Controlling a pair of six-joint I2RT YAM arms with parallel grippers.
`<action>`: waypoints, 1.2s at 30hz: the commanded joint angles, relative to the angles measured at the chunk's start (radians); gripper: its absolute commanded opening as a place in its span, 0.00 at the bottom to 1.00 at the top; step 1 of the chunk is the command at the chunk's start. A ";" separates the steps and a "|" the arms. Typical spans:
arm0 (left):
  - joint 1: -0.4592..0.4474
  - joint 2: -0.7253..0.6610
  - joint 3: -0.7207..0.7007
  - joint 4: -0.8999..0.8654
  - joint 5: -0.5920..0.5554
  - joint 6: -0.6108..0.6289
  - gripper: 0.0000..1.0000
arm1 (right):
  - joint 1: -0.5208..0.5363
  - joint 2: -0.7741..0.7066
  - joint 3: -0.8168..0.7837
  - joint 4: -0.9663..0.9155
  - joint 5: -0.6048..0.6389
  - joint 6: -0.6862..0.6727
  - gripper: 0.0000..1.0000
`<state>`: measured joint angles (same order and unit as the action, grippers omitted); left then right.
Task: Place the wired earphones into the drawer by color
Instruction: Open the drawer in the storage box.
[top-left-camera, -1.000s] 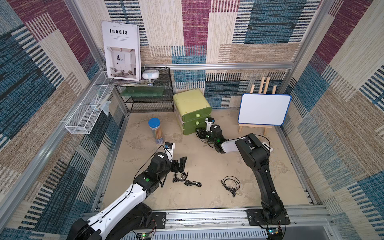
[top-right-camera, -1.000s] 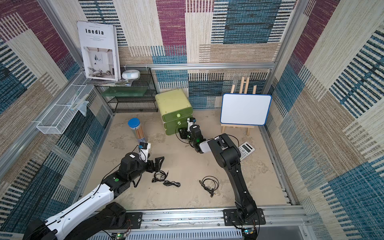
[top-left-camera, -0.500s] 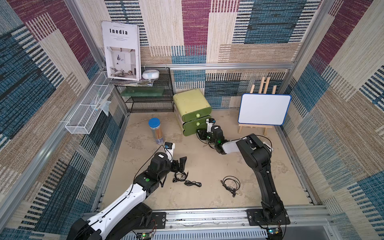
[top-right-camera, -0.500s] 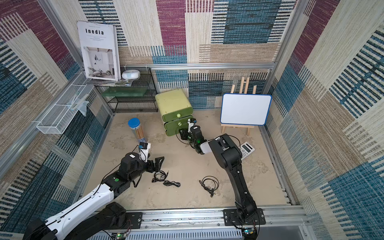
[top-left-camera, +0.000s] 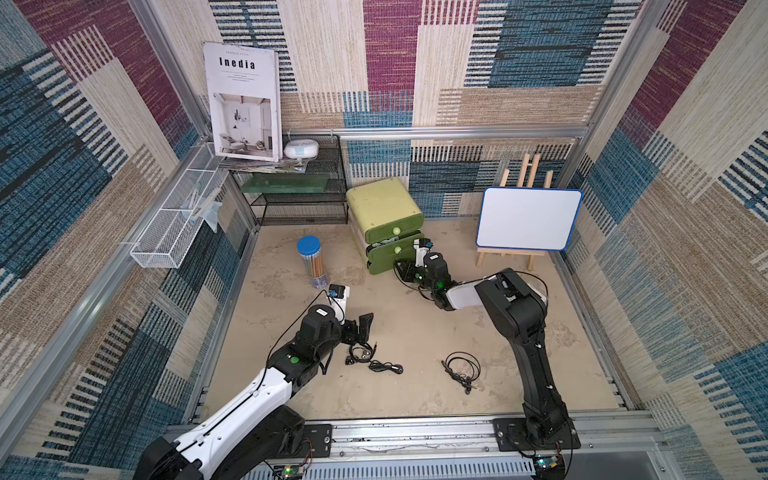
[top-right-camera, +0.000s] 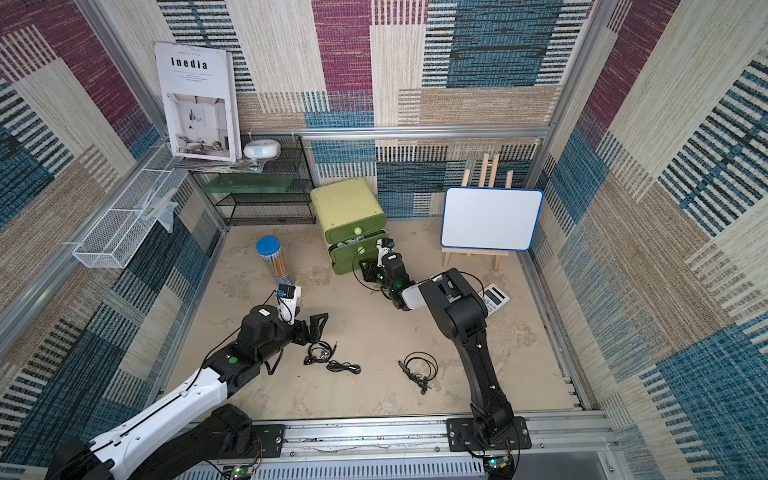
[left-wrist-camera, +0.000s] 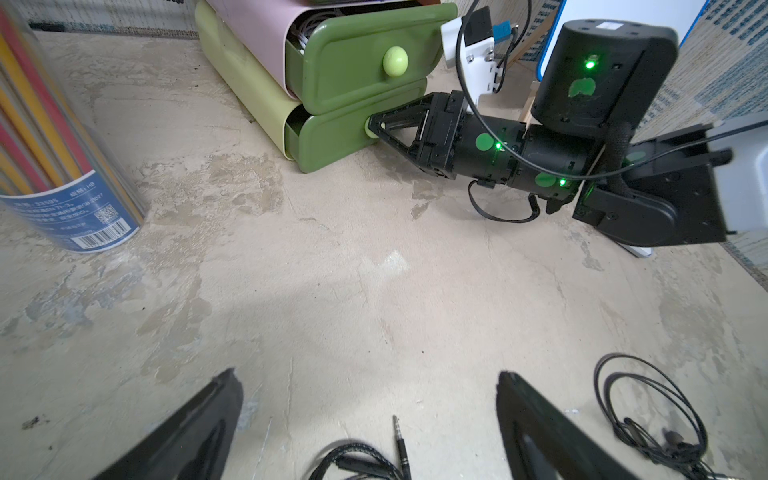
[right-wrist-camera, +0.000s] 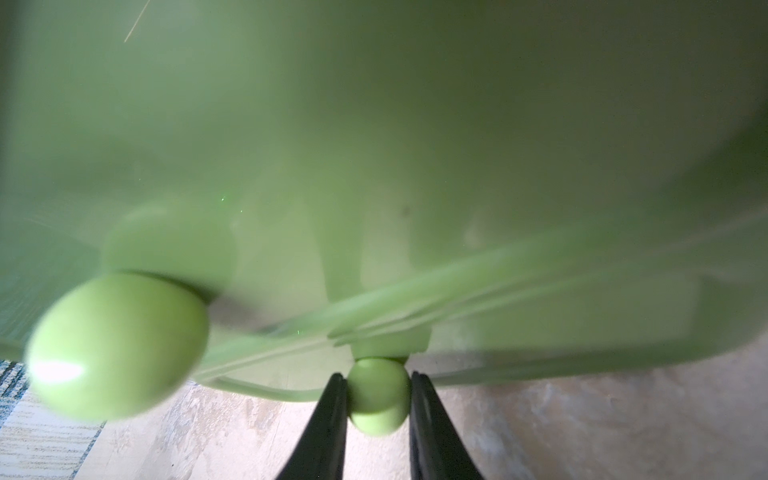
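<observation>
a black earphone coil (top-left-camera: 460, 366) lies loose on the worktop (top-left-camera: 415, 324). a second black earphone bundle (top-left-camera: 360, 353) sits just below the left end effector (left-wrist-camera: 365, 376), jaws wide apart and empty. farther back, the right end effector (right-wrist-camera: 378, 376) pinches the lower drawer (left-wrist-camera: 332, 141) by its knob (right-wrist-camera: 376, 401). white cables (left-wrist-camera: 300, 31) show in the middle drawer (left-wrist-camera: 357, 70), which is ajar.

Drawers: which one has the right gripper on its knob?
The lower drawer: the right gripper is shut on its knob. The upper drawer is untouched.
</observation>
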<state>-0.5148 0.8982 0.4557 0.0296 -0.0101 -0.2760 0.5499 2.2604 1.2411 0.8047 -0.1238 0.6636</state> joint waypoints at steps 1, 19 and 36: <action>0.001 0.016 0.003 0.024 -0.046 0.012 0.99 | 0.001 -0.005 0.006 0.032 0.010 0.001 0.24; 0.094 0.387 0.290 0.096 -0.023 0.025 0.99 | 0.006 -0.019 0.008 0.015 0.010 0.005 0.24; 0.194 0.722 0.504 0.207 0.044 0.012 0.99 | 0.006 -0.022 0.029 -0.021 0.016 -0.012 0.24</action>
<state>-0.3241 1.5967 0.9379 0.1894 0.0254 -0.2634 0.5552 2.2509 1.2621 0.7521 -0.1127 0.6598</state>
